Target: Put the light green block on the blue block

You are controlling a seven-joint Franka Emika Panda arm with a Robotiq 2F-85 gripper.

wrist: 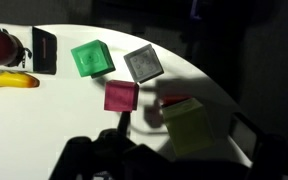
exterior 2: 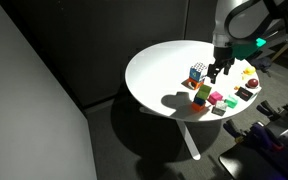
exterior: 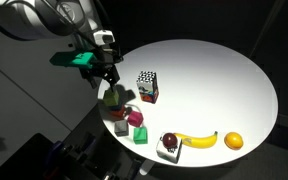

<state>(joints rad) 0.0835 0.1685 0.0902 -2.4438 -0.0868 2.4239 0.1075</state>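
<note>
Two fingers [wrist: 79, 160] spread wide — light green block [wrist: 189, 128] below, untouched.

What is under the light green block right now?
In the wrist view a red piece peeks out past the upper left edge of the light green block. What lies directly underneath is a dark blue block, with an orange-red one below that.
</note>
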